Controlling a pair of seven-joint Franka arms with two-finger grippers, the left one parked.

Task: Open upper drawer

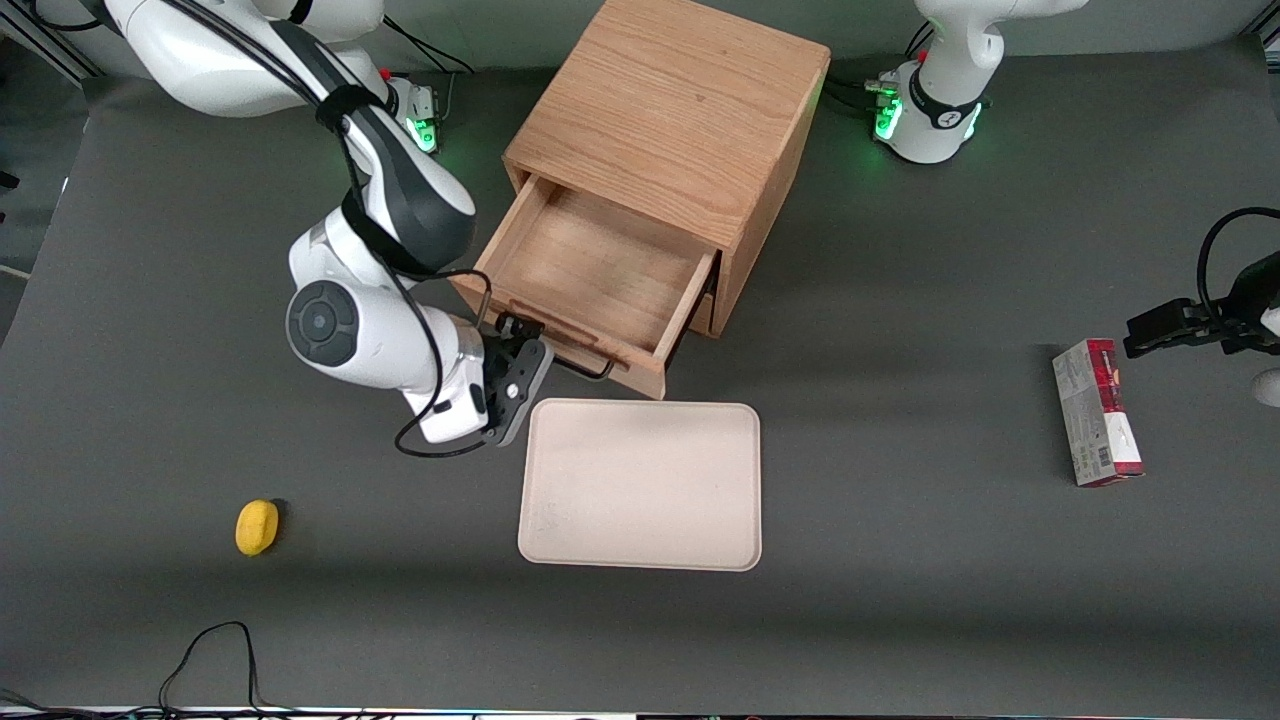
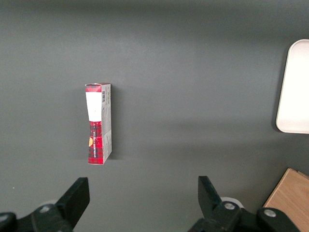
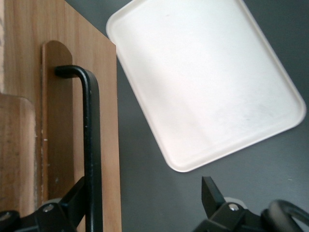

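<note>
The wooden cabinet (image 1: 670, 110) stands at the middle of the table, away from the front camera. Its upper drawer (image 1: 600, 265) is pulled well out, and its shallow tray shows empty. The thin black wire handle (image 1: 588, 371) runs along the drawer front (image 3: 104, 121). My right gripper (image 1: 517, 338) is open at the working-arm end of the handle. In the right wrist view the handle bar (image 3: 91, 145) lies just inside one finger (image 3: 79, 193), and the gripper (image 3: 145, 198) is not closed on it. The lower drawer is mostly hidden beneath the upper one.
A beige tray (image 1: 640, 485) lies on the table just in front of the open drawer, also in the right wrist view (image 3: 203, 82). A yellow object (image 1: 257, 526) lies toward the working arm's end. A red box (image 1: 1097, 412) lies toward the parked arm's end.
</note>
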